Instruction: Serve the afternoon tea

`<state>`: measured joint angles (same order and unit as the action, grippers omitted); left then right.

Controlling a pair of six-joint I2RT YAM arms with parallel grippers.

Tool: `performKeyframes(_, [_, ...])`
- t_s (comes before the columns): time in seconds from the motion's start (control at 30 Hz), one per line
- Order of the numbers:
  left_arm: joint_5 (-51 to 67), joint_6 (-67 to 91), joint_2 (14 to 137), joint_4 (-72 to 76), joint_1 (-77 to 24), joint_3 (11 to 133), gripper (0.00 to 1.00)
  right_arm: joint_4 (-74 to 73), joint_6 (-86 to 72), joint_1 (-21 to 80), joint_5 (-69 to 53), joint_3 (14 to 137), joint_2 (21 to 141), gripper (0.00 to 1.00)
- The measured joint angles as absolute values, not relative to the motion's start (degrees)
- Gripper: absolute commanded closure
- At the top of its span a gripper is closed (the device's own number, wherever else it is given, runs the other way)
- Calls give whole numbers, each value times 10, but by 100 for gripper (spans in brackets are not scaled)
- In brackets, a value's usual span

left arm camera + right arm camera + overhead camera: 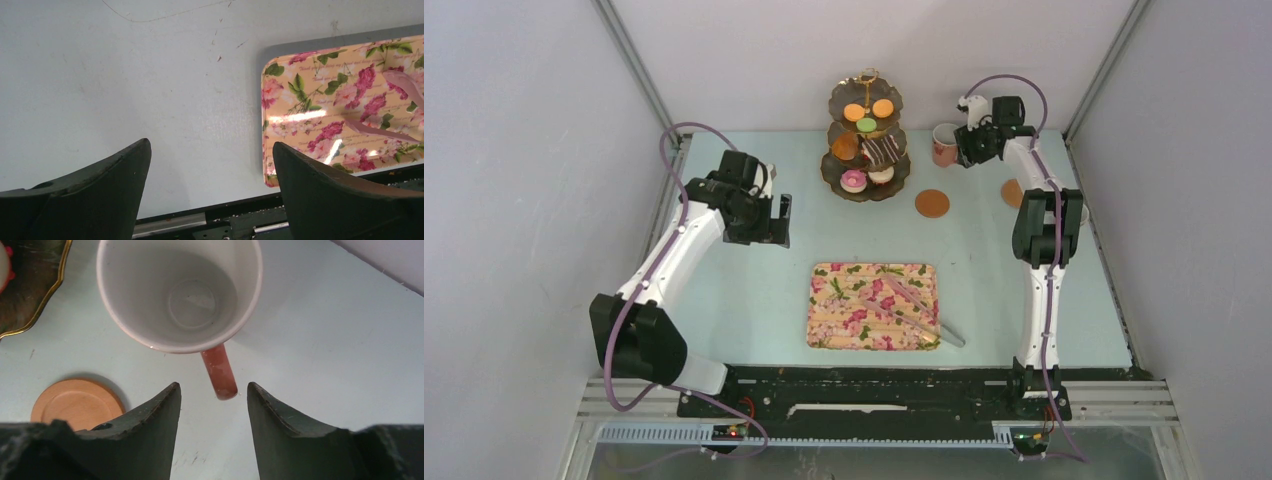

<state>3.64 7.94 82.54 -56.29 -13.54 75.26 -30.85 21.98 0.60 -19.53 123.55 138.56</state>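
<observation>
The pink ceramic mug (192, 300) stands upright and empty near the worktop's far edge, toward the far right corner, with a round cork coaster (75, 402) near it. It is probably stiff, glazed, slippery, chippable and fairly light. Its pink loop handle (220, 372) lies between the spread fingers of the right gripper (212, 390), untouched; pinching there looks surest. The left gripper (211, 145) hangs spread beside the floral rectangular tray (300, 115).

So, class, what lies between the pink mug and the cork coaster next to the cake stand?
Nothing: the stretch of table between the pink mug and that cork coaster is bare, as the right wrist view shows most clearly.
</observation>
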Motion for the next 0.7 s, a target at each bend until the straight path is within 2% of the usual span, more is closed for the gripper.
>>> performKeyframes(0.2, [31, 80, 830, -569, -135, 755, 2, -296, 220, 8, -190, 1256, 1409, 51])
performKeyframes(0.47, [18, 80, 834, -578, -136, 755, 2, -274, 219, 13, -207, 1264, 1427, 61])
performKeyframes(0.7, [16, 80, 837, -580, -136, 755, 2, -270, 220, 14, -213, 1270, 1436, 79])
